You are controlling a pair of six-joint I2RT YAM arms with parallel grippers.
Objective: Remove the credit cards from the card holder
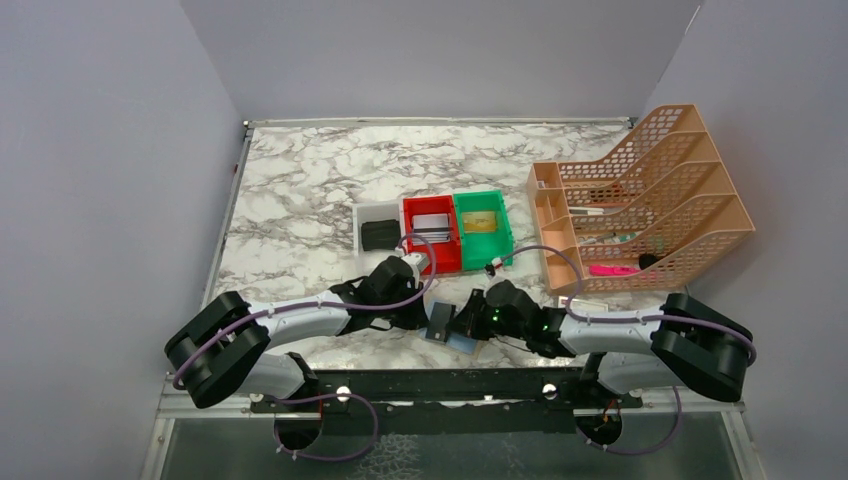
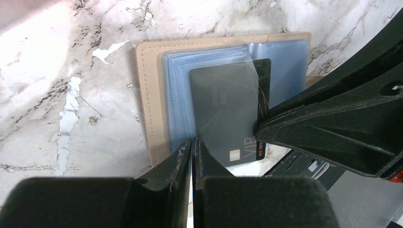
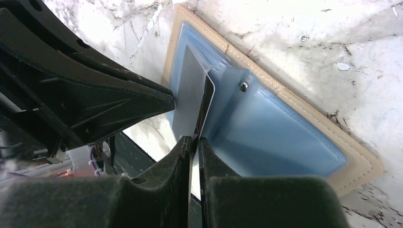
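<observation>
The tan card holder (image 1: 440, 323) lies open on the marble near the front edge, its blue sleeves (image 2: 178, 95) facing up. It also shows in the right wrist view (image 3: 294, 137). A dark credit card (image 2: 223, 104) marked VIP sticks partly out of a sleeve. My left gripper (image 2: 192, 141) is shut on the near edge of the sleeves. My right gripper (image 3: 195, 140) is shut on the edge of the card (image 3: 187, 102). In the top view the left gripper (image 1: 428, 312) and the right gripper (image 1: 470, 326) meet over the holder.
Behind the grippers stand a white bin (image 1: 375, 215) with a black item, a red bin (image 1: 432, 245) with cards in it, and a green bin (image 1: 482, 240). An orange file rack (image 1: 650, 200) stands at the right. The table's front rail (image 1: 450, 385) is close in front of the holder.
</observation>
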